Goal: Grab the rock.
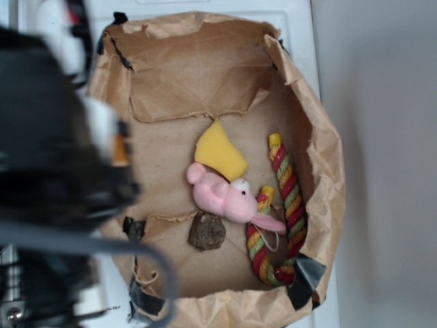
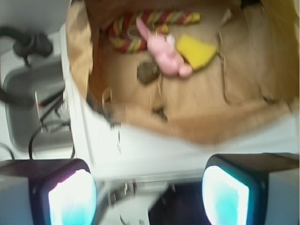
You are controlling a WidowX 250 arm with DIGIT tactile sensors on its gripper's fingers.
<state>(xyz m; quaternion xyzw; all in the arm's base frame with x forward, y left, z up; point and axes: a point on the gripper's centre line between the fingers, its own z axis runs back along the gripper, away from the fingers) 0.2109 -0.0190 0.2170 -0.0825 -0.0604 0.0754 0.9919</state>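
The rock (image 1: 207,231) is a small dark brown-grey rough lump lying on the brown paper floor of the tray, just below the pink plush toy (image 1: 222,195). In the wrist view the rock (image 2: 147,72) lies far ahead, left of the plush (image 2: 166,54). My gripper (image 2: 149,197) is open and empty, its two pads (image 2: 72,199) wide apart, held outside the tray over the white surface. In the exterior view only a blurred black arm mass (image 1: 54,171) shows at the left; the fingers there are not distinguishable.
A yellow sponge wedge (image 1: 220,152) lies above the plush. A red, yellow and green rope toy (image 1: 287,205) curves along the right side. The brown paper wall (image 1: 328,171) rims the tray. Black cables and a grey tray (image 2: 33,103) lie left in the wrist view.
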